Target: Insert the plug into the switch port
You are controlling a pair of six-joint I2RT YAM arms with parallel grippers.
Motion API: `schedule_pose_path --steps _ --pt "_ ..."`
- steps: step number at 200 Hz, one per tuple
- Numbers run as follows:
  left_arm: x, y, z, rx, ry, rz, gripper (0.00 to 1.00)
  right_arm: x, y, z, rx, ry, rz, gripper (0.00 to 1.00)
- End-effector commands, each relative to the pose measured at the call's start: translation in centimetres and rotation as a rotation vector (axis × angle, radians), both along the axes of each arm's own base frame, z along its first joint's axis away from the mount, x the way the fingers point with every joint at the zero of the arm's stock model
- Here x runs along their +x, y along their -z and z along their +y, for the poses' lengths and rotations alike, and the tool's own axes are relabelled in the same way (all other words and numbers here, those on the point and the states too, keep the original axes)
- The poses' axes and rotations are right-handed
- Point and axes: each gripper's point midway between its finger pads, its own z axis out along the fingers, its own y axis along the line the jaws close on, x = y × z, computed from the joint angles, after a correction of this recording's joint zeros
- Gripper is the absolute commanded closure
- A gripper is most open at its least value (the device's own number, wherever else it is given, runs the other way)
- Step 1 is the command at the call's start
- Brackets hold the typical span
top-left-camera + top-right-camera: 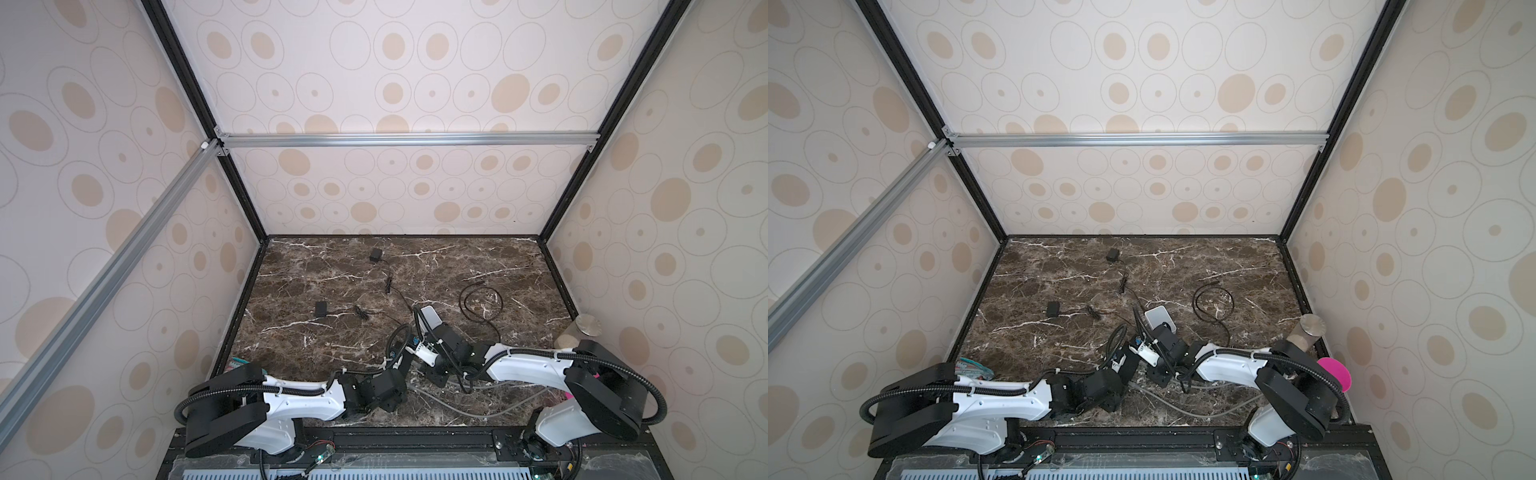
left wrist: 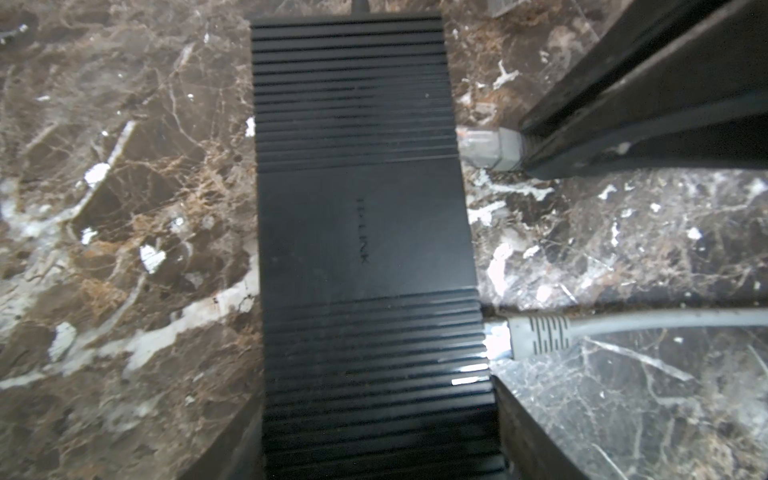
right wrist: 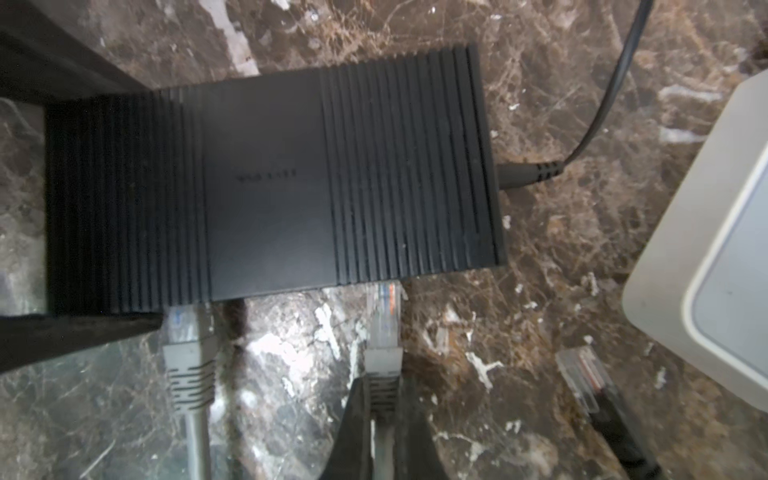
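**Nearly home: plug nosed up to the switch's port side**

Nearly everything here turns on one line. The right hand (image 3: 382, 415) is pinched narrow on the grey boot of the plug (image 3: 384, 328). The plug's long axis runs straight out from between the fingers, square to the port side of the black switch (image 3: 266, 187). The clear tip meets that side directly ahead of the hand. More clear body shows than on the second grey plug (image 3: 189, 345) seated just beside it, so I judge it to be at the mouth of a port, not clicked in. What it needs looks like a straight push along that axis, with no sideways drift.

The left hand (image 2: 378, 415) is spread wide across one end of the switch, a finger against each long side, bracing it flat on the counter (image 3: 540, 291). It is the arm on the switch body; the right arm carries the plug. A loose plug (image 3: 582, 374) lies apart, near a white box (image 3: 706, 249).
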Motion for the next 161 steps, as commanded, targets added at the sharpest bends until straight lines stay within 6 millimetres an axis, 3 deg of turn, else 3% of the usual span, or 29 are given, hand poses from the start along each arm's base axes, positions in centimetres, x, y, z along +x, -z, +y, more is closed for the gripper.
schedule_pose_path --steps 1,28,101,161 --pt "-6.5 5.8 6.6 0.265 0.060 0.306 0.53 0.3 -2.7 2.8 0.134 -0.046 -0.063 1.00" --pt "-6.6 5.9 6.6 0.264 0.066 0.309 0.54 1.3 -2.7 2.0 0.085 -0.008 -0.110 1.00" --pt "-6.7 5.9 6.6 0.268 0.071 0.311 0.54 2.8 -4.0 2.2 0.077 0.020 -0.172 1.00" --pt "-6.7 6.0 6.6 0.273 0.071 0.313 0.54 2.0 -4.8 3.0 0.133 -0.016 -0.149 1.00"
